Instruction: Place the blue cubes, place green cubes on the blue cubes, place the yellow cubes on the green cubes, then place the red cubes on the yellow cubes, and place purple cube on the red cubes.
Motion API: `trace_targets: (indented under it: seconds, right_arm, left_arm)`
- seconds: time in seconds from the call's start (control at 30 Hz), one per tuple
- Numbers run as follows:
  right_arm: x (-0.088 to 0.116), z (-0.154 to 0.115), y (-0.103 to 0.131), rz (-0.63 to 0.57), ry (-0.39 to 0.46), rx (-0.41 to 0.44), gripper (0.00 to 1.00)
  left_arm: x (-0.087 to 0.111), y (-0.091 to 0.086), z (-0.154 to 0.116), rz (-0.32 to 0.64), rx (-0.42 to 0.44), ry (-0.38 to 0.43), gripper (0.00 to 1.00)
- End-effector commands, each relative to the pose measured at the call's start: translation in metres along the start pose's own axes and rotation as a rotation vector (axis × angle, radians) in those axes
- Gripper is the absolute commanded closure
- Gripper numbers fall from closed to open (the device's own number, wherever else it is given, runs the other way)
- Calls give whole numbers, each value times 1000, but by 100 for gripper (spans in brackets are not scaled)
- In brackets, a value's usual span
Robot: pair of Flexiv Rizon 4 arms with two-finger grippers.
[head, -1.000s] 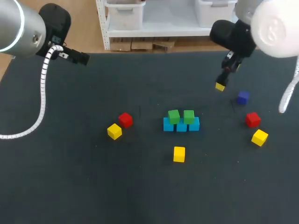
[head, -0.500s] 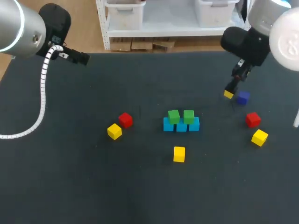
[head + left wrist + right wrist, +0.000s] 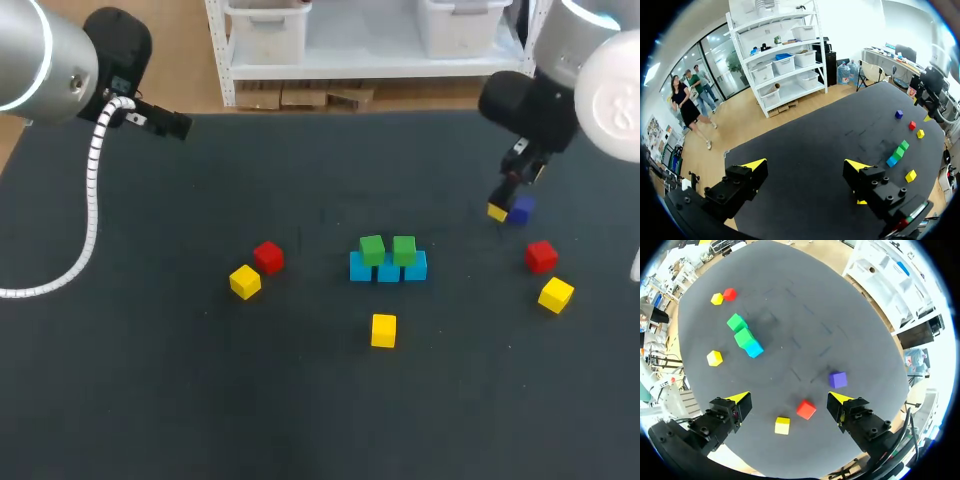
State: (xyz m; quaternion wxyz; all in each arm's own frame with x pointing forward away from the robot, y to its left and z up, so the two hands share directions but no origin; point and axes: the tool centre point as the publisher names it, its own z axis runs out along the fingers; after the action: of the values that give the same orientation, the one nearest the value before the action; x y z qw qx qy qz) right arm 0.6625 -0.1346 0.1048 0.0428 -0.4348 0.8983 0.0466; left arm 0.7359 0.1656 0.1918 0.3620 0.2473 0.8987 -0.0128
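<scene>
A row of blue cubes (image 3: pixel 388 268) lies mid-table with two green cubes (image 3: pixel 388 249) on top. Loose yellow cubes sit at the left (image 3: pixel 245 282), in front (image 3: pixel 383 330) and at the right (image 3: pixel 556 294). Red cubes lie at the left (image 3: pixel 268 257) and the right (image 3: pixel 541 256). My right gripper (image 3: pixel 505 203) hangs open beside the purple cube (image 3: pixel 520 209), holding nothing. From its wrist, the gripper (image 3: pixel 789 399) frames the red cube (image 3: pixel 806 409) and a yellow cube (image 3: pixel 782 425) below, with the purple cube (image 3: pixel 838 379) ahead. My left gripper (image 3: pixel 806 165) is open and empty, far back left.
The left arm (image 3: pixel 120 60) stays over the table's back left corner. The table's black top (image 3: pixel 200 400) is bare along its front. The stack (image 3: pixel 897 152) and the right arm (image 3: pixel 932 95) show at the right in the left wrist view.
My right gripper has moved right and lower, to just beside the purple cube. The left arm and all cubes have stayed put.
</scene>
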Motion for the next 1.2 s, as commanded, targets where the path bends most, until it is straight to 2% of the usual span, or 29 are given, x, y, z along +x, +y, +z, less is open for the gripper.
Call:
trace_targets:
  seconds: [0.03, 0.33, 0.57, 0.83, 1.03, 1.2]
  right_arm:
    - [-3, 1, 2, -15, -5, -1, 0]
    - [-8, -1, 10, -76, -8, -2, 0]
    - [-8, -17, 46, -228, -13, 2, 0]
    - [-11, -23, 91, -324, 1, -3, 0]
    - [-15, -18, 118, -434, 20, -24, 0]
    - [-13, -12, 132, -492, 48, -40, 0]
  left_arm:
    - [-1, 1, 1, 0, 3, 0, 0]
    - [-1, 1, 1, 0, 3, 0, 0]
    - [-1, 1, 1, 0, 3, 0, 0]
    - [-1, 1, 1, 0, 3, 0, 0]
    - [-1, 1, 1, 0, 3, 0, 0]
    - [-1, 1, 1, 0, 3, 0, 0]
